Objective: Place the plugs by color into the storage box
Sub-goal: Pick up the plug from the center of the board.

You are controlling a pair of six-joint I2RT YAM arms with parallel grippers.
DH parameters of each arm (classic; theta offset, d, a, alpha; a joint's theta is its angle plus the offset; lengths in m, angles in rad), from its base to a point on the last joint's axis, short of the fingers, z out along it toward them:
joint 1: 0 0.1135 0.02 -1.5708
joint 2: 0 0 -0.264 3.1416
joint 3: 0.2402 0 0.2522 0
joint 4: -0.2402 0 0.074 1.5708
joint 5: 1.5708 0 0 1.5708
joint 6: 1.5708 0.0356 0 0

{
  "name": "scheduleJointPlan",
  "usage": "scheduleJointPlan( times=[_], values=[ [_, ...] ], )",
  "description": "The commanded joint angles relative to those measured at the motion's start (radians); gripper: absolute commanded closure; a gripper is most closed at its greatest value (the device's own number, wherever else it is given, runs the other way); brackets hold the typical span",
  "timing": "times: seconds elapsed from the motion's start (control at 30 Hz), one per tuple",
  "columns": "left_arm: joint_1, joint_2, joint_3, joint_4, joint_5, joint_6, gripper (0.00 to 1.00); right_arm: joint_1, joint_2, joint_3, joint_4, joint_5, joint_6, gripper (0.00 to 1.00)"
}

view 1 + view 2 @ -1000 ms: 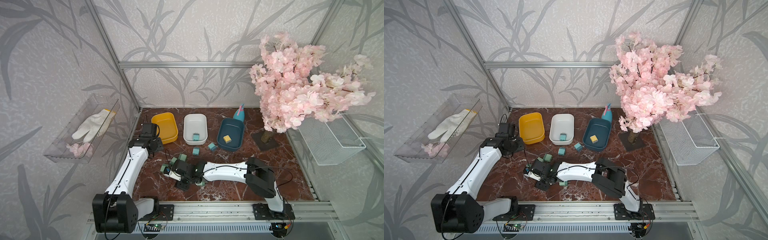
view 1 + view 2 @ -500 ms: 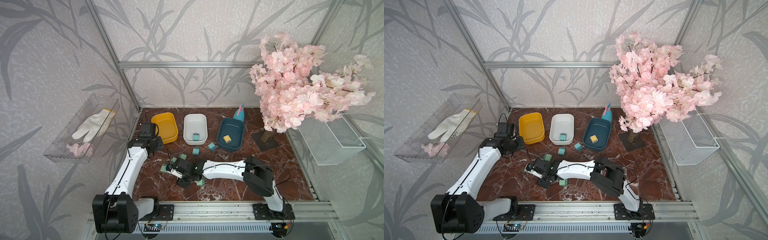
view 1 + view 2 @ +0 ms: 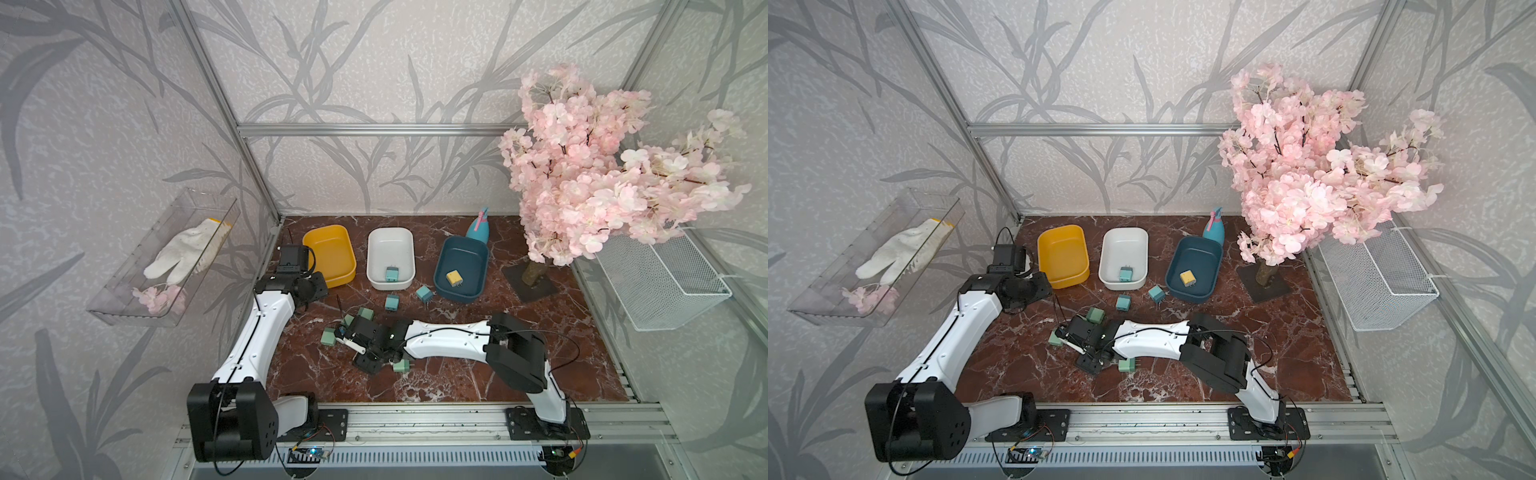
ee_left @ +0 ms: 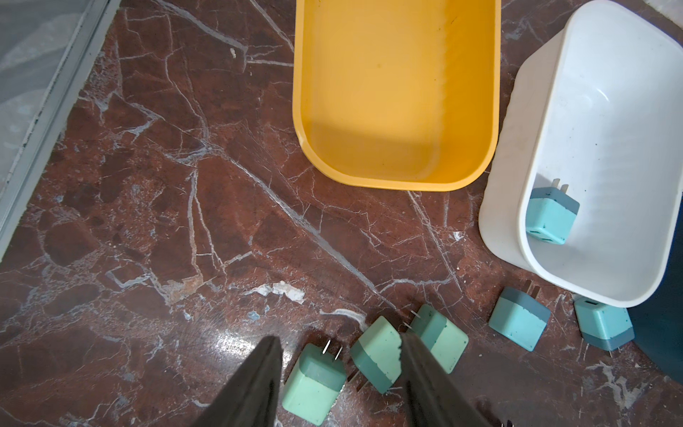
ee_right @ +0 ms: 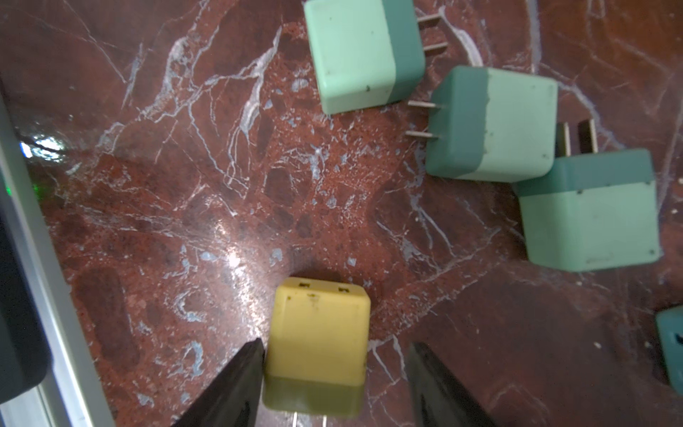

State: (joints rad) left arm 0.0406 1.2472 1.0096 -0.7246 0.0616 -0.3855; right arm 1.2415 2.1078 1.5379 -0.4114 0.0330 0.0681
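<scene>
The right tool [image 5: 336, 345] stands open around the yellow plug [image 5: 318, 325], which lies on the red marble worktop [image 5: 221, 166] with its prongs pointing back toward the wrist. One finger [image 5: 233, 392] touches the plug's side and the other stands clear, so nothing is gripped yet. That lopsided contact looks like the main risk: if the jaws close from here, the touching finger pushes first, and on this glossy stone the smooth cube may slide or twist out instead of seating squarely. The fingers also meet the plug near its prong end, so a pinch there could tip it on the lift. Three green plugs [image 5: 491, 122] lie close by, and a sideways sweep of the arm could scatter them. Sorting is a second hazard. The dark blue box [image 3: 478, 257] already holds the second yellow plug [image 3: 453, 277] and the white box [image 3: 390, 245] a blue plug [image 3: 390, 274], while the yellow box [image 3: 328, 249] is empty, so matching plug to box colour would split the yellows. Two blue plugs [image 3: 390, 302] sit on the worktop just in front of those boxes, under any low path. The left tool [image 4: 338, 340] hangs half open and empty near the yellow box, close enough to crowd a shared reach.
</scene>
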Motion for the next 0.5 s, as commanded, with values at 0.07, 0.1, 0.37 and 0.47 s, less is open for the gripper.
scheduleJointPlan(
  times=[0.07,0.1,0.37,0.47],
  values=[
    [0.009,0.013,0.004,0.007,0.028,0.004,0.45,-0.006,0.050,0.053,-0.021,-0.055,0.046,0.34],
    [0.010,0.014,0.005,0.009,0.029,0.004,0.45,-0.005,0.058,0.055,-0.020,-0.060,0.053,0.34],
    [0.019,0.025,0.009,0.010,0.052,0.003,0.46,-0.016,0.056,0.032,-0.009,-0.052,0.086,0.39],
    [0.019,0.024,0.010,0.011,0.056,0.002,0.46,-0.019,0.042,0.024,-0.018,-0.046,0.088,0.50]
  ],
)
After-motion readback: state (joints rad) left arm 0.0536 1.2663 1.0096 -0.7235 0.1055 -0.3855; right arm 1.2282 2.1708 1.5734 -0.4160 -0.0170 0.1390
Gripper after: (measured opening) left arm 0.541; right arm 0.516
